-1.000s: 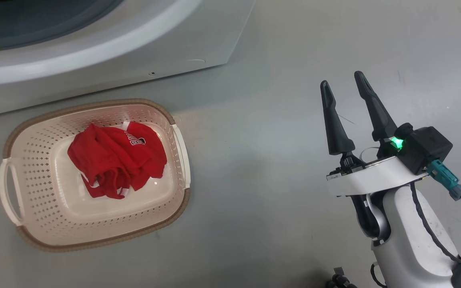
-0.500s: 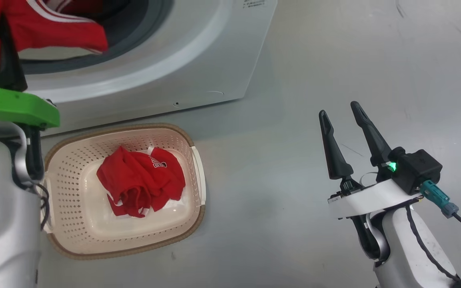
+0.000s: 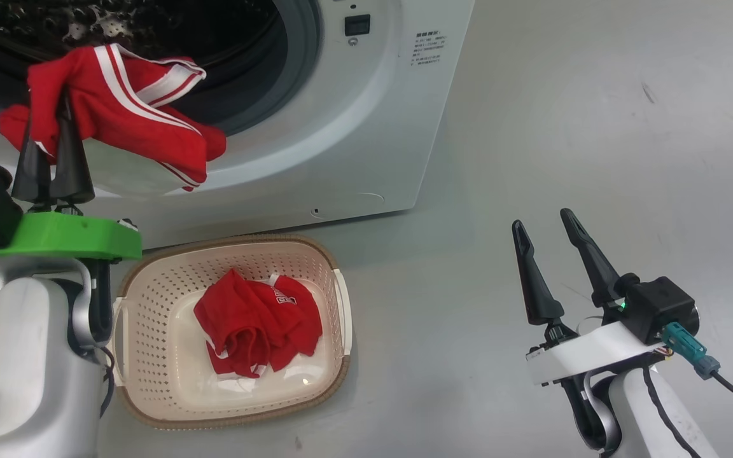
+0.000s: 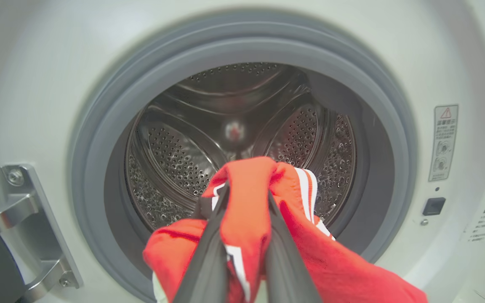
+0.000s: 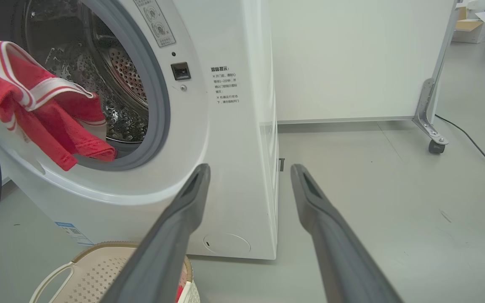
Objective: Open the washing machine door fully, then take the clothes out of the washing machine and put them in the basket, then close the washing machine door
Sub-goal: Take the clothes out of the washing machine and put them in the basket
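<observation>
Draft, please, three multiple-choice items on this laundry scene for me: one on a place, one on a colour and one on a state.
1. Where do the clothes gripped by the left pincer hang?
A. in front of the washing machine opening
B. behind the machine
C. on top of the machine

2. What colour are the stripes on those clothes?
A. blue
B. white
C. yellow

3. How is the right pincer?
A. shut on cloth
B. shut, empty
C. open, empty

Answers:
1 A: the red fabric dangles before the round opening.
2 B: white bands cross the red.
3 C: it stands spread with nothing held.
</observation>
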`<state>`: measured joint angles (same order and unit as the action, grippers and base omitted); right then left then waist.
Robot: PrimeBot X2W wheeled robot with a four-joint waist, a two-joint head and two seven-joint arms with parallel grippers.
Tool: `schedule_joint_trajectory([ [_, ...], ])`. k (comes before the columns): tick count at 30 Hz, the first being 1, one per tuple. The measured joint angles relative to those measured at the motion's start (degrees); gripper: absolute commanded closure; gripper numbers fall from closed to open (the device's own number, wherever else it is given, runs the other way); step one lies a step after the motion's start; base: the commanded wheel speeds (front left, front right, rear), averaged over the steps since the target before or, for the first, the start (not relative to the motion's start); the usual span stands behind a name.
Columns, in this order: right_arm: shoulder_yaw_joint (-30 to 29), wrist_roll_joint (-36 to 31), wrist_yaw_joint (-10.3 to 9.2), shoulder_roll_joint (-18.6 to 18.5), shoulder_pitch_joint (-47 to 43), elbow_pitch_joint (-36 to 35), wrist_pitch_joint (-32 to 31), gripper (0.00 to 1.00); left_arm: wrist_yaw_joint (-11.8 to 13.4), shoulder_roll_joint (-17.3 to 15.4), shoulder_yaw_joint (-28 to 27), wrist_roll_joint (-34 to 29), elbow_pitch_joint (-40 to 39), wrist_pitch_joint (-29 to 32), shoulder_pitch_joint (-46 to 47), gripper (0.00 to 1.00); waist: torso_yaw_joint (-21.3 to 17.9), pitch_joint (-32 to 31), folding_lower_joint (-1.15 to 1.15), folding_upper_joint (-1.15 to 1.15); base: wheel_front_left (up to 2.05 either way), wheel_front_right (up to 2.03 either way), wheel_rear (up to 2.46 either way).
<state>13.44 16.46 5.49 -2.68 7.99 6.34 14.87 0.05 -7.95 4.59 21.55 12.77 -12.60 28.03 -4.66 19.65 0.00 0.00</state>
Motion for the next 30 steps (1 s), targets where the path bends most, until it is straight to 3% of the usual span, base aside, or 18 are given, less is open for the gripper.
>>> schedule_joint_trajectory([
  [13,1.0,0.0,0.0,0.0,-3.1,0.2,0.0,0.0,1.2,2.3,1.7,-1.1,-6.4,-0.6,-8.2,1.0,2.0,-5.7,0.0,0.0,0.0,0.0,0.0],
  [30,2.4,-1.0,0.31,0.0,-5.0,-0.5,0.0,0.0,1.6,4.7,7.0,2.4,-3.1,2.5,-20.7,1.0,2.4,-6.5,0.0,0.0,0.0,0.0,0.0],
])
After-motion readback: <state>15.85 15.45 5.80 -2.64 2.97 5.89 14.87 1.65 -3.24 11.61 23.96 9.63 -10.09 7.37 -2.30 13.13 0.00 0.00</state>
